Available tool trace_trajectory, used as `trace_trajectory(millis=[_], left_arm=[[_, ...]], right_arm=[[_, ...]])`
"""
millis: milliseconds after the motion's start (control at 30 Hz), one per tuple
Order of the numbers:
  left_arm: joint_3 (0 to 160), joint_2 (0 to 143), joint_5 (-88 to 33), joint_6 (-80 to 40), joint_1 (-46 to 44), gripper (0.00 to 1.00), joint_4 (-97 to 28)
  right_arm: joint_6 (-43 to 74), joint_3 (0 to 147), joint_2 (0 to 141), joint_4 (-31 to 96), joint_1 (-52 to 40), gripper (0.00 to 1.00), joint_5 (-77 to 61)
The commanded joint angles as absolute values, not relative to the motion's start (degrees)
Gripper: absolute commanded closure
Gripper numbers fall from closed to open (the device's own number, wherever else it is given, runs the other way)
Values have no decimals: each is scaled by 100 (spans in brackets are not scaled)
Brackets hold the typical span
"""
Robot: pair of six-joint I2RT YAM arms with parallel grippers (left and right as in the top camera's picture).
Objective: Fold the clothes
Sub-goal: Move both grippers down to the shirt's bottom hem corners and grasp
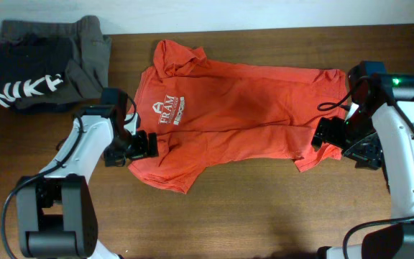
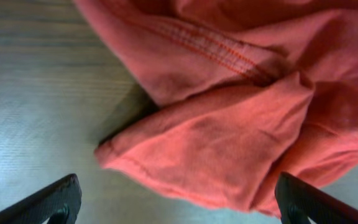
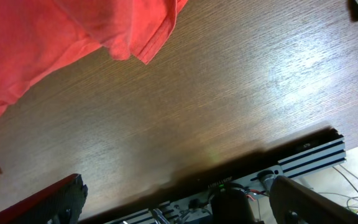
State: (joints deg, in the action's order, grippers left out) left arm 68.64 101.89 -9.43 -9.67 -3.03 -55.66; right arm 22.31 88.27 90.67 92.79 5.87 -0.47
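**Brown wooden tabletop, two arms, one orange shirt**

Brown wood-grain table [image 1: 264,216] fills pretty much the whole overhead shot, with a pale strip of background along the top edge.

Starting far left: up in the back corner there's a heap of dark stuff, a crumpled grey-olive fabric garment [image 1: 92,43] with a black fabric garment with big white lettering [image 1: 24,68] lying on top of it. Both sit well apart from the main action.

Next over is the left gripper [image 1: 152,144], down at the left edge of the big red-orange short-sleeved fabric shirt [image 1: 243,108]. Its jaws are spread as wide as they go and nothing is clamped. In the left wrist view a bunched, folded-over corner of the shirt with a stitched hem lies on the wood between the two black fingers, but I can't tell if either finger actually touches it.

The shirt itself is spread flat-ish across the middle of the table, lying sideways with the collar at the upper left and small white printed lettering [image 1: 169,115] on the chest. It's wrinkled, and one corner juts toward the front edge.

Far right, the right gripper [image 1: 322,137] sits at the shirt's right edge, jaws also wide open and holding nothing. Its wrist view shows bare wood between the fingers, the shirt up at the top left, and a black ribbed metal rail [image 3: 309,155] along the table edge.
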Motion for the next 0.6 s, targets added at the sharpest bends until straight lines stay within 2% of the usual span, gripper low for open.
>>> trace_trajectory(millis=[0,567], left_arm=[[6447,10038,-1177,-539,-285,1,-5179],[6265,10523,-1435,-161,-231,9,-4525]], right_arm=[[2322,8790,8927,9297,602,1,-99],[2351,8790,8103,9682,602,1,-366]])
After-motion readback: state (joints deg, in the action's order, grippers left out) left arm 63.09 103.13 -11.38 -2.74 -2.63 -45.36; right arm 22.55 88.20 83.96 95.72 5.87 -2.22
